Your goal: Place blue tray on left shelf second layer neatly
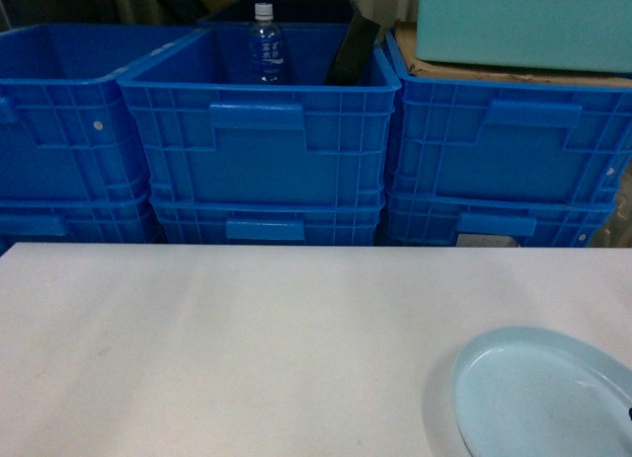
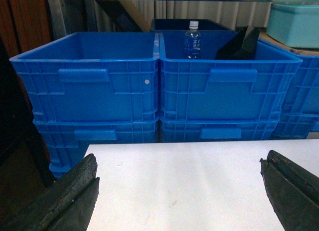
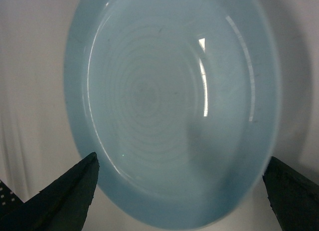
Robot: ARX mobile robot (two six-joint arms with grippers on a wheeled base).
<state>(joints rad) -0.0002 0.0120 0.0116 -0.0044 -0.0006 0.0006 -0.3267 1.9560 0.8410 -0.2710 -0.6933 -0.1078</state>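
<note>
We found the blue tray at the near right corner of the white table, empty, w/ the right gripper hovering straight above it, jaws spread wide, holding nothing. The left gripper also hung agape over bare tabletop, facing the stacked blue crates, one holding a water bottle. We judged the tray light, rigid, glossy, so prob. slippery; best pinched at the raised rim, near edge. No steel shelf was in view.
</note>
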